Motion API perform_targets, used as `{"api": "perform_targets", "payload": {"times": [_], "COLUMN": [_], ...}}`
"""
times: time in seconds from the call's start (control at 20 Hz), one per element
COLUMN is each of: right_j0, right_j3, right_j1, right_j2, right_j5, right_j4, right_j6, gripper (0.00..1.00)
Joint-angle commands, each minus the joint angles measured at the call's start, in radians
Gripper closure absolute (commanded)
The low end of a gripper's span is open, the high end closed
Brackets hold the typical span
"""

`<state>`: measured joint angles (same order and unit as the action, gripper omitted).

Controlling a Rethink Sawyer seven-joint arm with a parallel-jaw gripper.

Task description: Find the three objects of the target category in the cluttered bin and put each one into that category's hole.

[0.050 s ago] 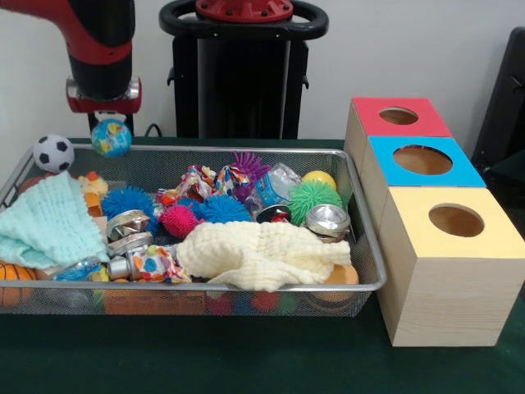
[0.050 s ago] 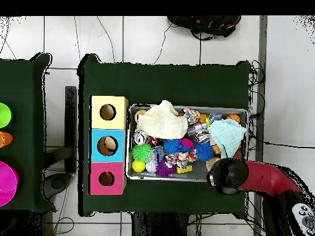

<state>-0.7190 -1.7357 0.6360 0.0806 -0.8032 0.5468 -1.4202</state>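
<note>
A wire mesh bin [image 1: 367, 246] holds a jumble of toys. My gripper [image 1: 109, 125] hangs above the bin's far left corner, shut on a small blue-green globe ball [image 1: 112, 140] that is lifted clear of the clutter. A soccer ball [image 1: 53, 153] rests at that corner, a basketball [image 1: 11, 281] at the near left, and a yellow ball [image 1: 320, 177] at the far right. Three wooden boxes stand to the right, with a red-top hole [image 1: 399, 116], a blue-top hole [image 1: 422, 159] and a yellow-top hole [image 1: 456, 220]. In the overhead view the arm [image 2: 229, 176] hides the gripper and the ball.
In the bin lie a cream cloth [image 1: 262, 254], a mint cloth [image 1: 43, 223], spiky balls such as a green one [image 1: 314, 198], metal tins [image 1: 327, 220] and wrapped sweets. Another dark table with bright bowls [image 2: 6, 183] shows at the overhead view's left edge.
</note>
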Motion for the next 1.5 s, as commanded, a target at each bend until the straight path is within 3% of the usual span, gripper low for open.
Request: {"api": "perform_targets", "payload": {"times": [0.05, 0.35, 0.5, 0.65, 0.9, 1.5], "right_j0": [-0.005, -0.020, -0.022, 0.026, 0.065, 0.221], "right_j3": [-0.085, -0.109, -0.106, -0.091, -0.142, -0.107], "right_j1": [0.076, 0.044, -0.045, -0.121, -0.085, -0.179], "right_j2": [-0.056, -0.069, -0.058, -0.073, -0.099, -0.144], "right_j5": [-0.087, -0.016, 0.065, 0.128, 0.174, 0.234], "right_j4": [-0.073, -0.083, -0.081, -0.080, -0.126, -0.220], "right_j6": [-0.145, -0.131, -0.156, -0.238, -0.292, -0.422], "gripper": [1.00, 1.00, 1.00, 1.00, 1.00, 1.00]}}
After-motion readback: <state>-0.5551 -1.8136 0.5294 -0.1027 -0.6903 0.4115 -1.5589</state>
